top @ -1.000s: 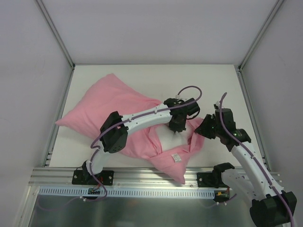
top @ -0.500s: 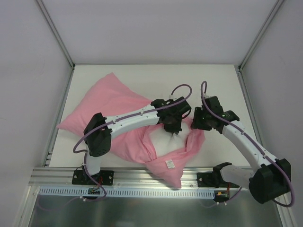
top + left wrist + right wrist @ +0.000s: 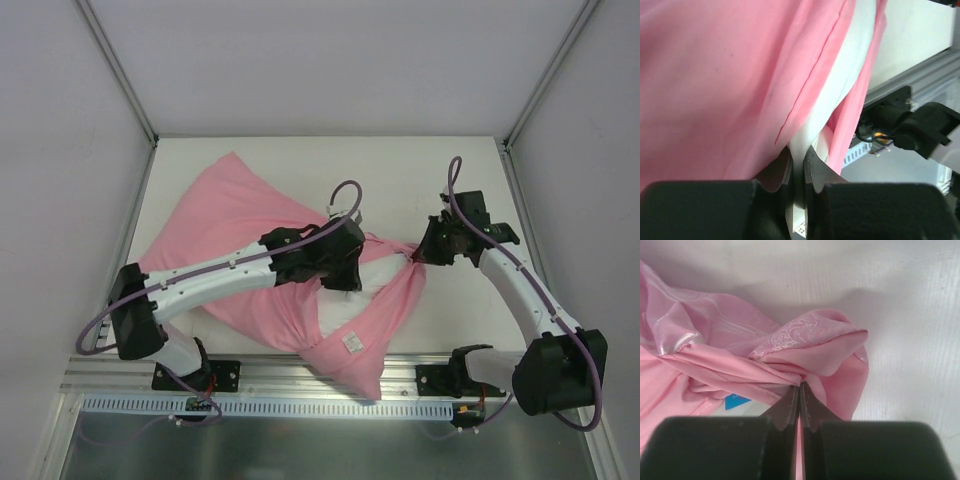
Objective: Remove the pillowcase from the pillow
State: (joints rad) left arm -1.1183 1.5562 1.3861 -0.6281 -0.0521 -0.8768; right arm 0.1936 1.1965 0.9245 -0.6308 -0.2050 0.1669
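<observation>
Gripping the pillow (image 3: 850,70) with the left pincer (image 3: 799,159): clamped together on a white fold poking out at the mouth of the pillowcase (image 3: 215,210). Pinching the pillowcase hem with the right pincer (image 3: 800,390): closed hard on a gathered twist of pink satin, rose print uppermost.

Lying on the tabletop (image 3: 400,170), mostly hidden inside the pink cover. Bared only as a white patch just below and to the right of the left pincer, between the two pincers. Drawn into a tight pink rope from the right pincer across toward the left one. Running away from the left pincer to its far left along the long axis of the stuffed cover, with the closed end well apart from both pincers. Hanging near the tabletop's front edge, below the left pincer: a loose pink corner with a small white label (image 3: 352,342).

Probably early in the stripping: mouth opened, bulk not yet out. Likely calls for hauling the white fold away from the closed end while holding the hem, or for peeling the hem back along that axis. Nearer the bulk: the left. Some risk of thin satin slipping from the right pincer, or of cover and stuffing sliding together.
</observation>
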